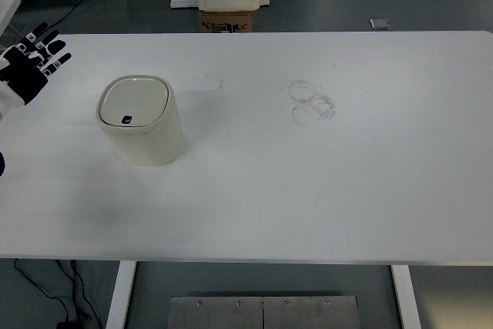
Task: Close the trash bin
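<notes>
Fingers (48, 44) spread and holding nothing, the robot's left hand (29, 67) hovers at the table's (308, 190) left edge, well apart from the single cream trash bin (141, 121) to its right. The bin stands upright on the table's left half, long axis vertical, lid (132, 102) down and flat, its small dark latch (127, 120) facing the near edge. Three faint ring marks (312, 103) lie right of the bin.
</notes>
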`<move>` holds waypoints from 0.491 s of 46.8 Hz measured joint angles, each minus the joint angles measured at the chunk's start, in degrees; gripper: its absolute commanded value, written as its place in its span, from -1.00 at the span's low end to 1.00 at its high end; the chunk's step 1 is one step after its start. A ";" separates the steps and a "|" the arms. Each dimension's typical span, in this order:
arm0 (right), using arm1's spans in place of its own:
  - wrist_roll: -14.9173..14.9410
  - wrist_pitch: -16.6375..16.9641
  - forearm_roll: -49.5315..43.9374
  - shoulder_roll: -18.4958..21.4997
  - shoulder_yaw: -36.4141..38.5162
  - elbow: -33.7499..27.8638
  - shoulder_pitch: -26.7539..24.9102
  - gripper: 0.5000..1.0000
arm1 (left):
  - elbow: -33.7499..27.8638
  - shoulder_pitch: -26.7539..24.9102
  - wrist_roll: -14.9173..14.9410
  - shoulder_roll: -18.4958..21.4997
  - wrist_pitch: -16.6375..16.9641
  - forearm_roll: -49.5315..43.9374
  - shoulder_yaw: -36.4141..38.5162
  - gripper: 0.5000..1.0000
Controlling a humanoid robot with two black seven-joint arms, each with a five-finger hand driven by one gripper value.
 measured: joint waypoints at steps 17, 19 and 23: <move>0.00 -0.01 0.00 0.00 0.00 -0.03 0.00 0.97 | 0.00 3.78 0.00 -0.20 -1.11 0.00 -0.44 1.00; 0.00 -0.01 0.00 0.00 0.00 -0.04 0.00 0.97 | -0.01 4.00 0.00 -0.38 -1.11 0.00 -0.47 1.00; 0.00 -0.01 0.00 0.00 0.00 -0.01 0.00 0.97 | -0.04 4.28 0.00 -0.49 -1.11 0.00 -0.50 1.00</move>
